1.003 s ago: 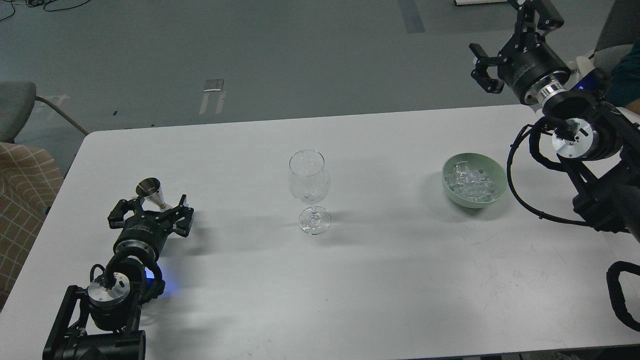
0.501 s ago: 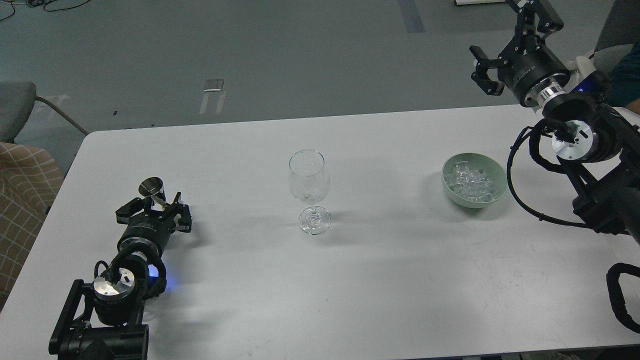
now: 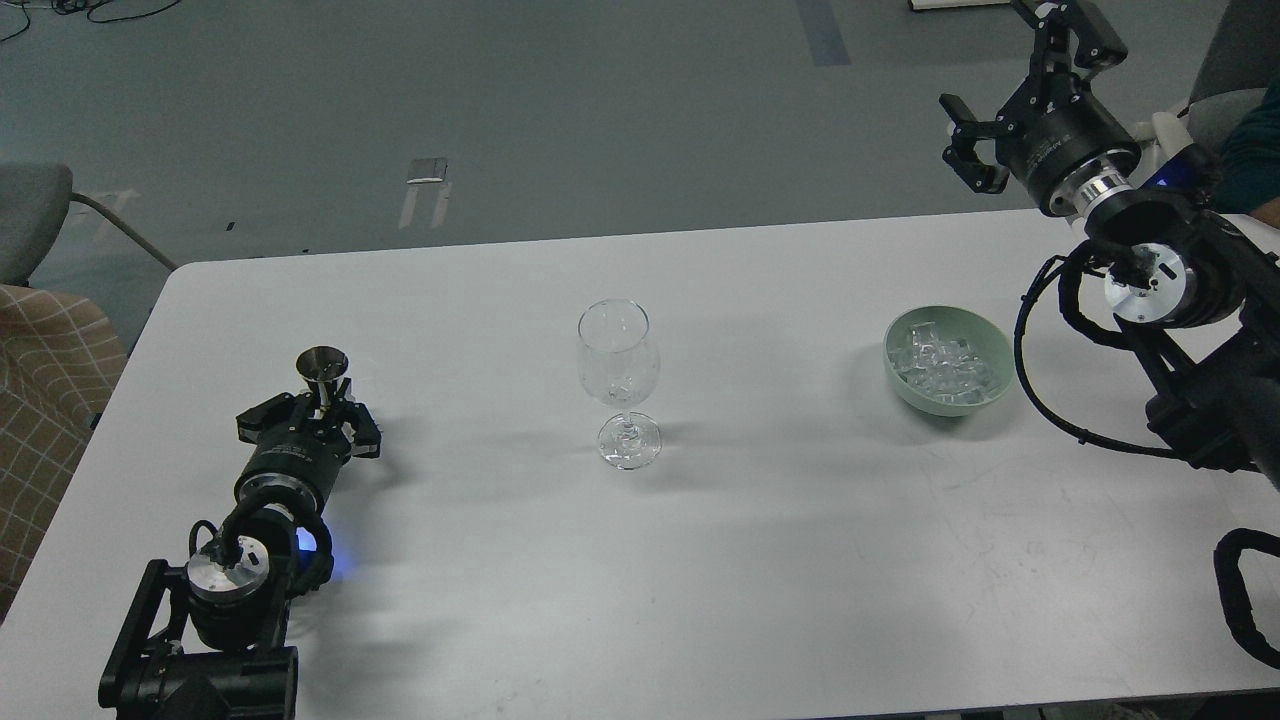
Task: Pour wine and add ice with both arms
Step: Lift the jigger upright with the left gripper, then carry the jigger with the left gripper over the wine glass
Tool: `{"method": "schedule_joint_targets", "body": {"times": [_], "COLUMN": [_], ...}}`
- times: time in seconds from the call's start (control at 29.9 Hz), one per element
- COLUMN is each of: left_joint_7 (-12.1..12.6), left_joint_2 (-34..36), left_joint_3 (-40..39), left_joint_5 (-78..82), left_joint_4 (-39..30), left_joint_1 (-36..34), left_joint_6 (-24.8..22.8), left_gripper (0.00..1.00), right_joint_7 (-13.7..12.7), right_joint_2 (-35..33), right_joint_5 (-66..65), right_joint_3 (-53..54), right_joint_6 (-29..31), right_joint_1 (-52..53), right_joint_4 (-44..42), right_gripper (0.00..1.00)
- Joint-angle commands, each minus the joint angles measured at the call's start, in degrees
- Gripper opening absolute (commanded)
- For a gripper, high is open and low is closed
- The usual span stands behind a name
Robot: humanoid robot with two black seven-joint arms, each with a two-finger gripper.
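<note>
An empty clear stemmed wine glass (image 3: 619, 380) stands upright at the middle of the white table (image 3: 760, 540). A pale green bowl (image 3: 985, 340) at the right holds a heap of clear ice cubes (image 3: 942, 364). My left gripper (image 3: 318, 408) at the left of the table is shut on the waist of a small metal jigger (image 3: 322, 368), which stands upright. My right gripper (image 3: 1020, 85) is open and empty, raised beyond the table's far right corner, well above and behind the bowl.
A checked cushion (image 3: 45, 400) and a grey chair (image 3: 30, 215) sit off the table's left edge. A person's arm (image 3: 1245, 160) shows at the right edge. Grey floor lies beyond the table's far edge.
My left gripper's fingers have closed in around the jigger, which now stands upright and a little further right. My right gripper has barely shifted.
</note>
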Motion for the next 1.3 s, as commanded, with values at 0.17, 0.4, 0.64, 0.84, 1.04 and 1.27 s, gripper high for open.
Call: {"method": "schedule_joint_targets", "body": {"times": [0.17, 0.4, 0.64, 0.84, 1.04, 1.27], "left_joint_7": [0.0, 1.5, 4.5, 7.1, 7.5, 7.4], "left_joint_2": [0.0, 0.0, 0.1, 0.0, 0.0, 0.0], "left_joint_3": [-0.5, 0.0, 0.5, 4.8, 7.5, 11.5], "left_joint_5": [-0.6, -0.5, -0.4, -0.3, 0.2, 1.2], "left_joint_4": [-0.2, -7.9, -17.4, -28.9, -34.2, -39.4], "left_joint_1": [-0.6, 0.6, 1.1, 2.5, 2.5, 2.5], "left_joint_6": [0.0, 0.6, 8.8, 17.4, 24.0, 29.6], "left_gripper": [0.00, 0.00, 0.00, 0.00, 0.00, 0.00], "right_joint_7": [0.0, 0.0, 0.0, 0.0, 0.0, 0.0], "right_joint_2": [0.0, -0.1, 0.0, -0.1, -0.2, -0.6], "right_joint_5": [0.0, 0.0, 0.0, 0.0, 0.0, 0.0], "right_joint_3": [-0.1, -0.1, 0.0, 0.0, 0.1, 0.2], "right_joint_6": [-0.4, -0.4, -0.4, -0.4, -0.5, -0.4], "right_joint_1": [0.0, -0.1, -0.1, -1.1, -1.7, -2.3], "right_joint_4": [0.1, 0.1, 0.1, 1.3, 1.4, 1.9], "right_gripper": [1.00, 1.00, 1.00, 1.00, 1.00, 1.00]}}
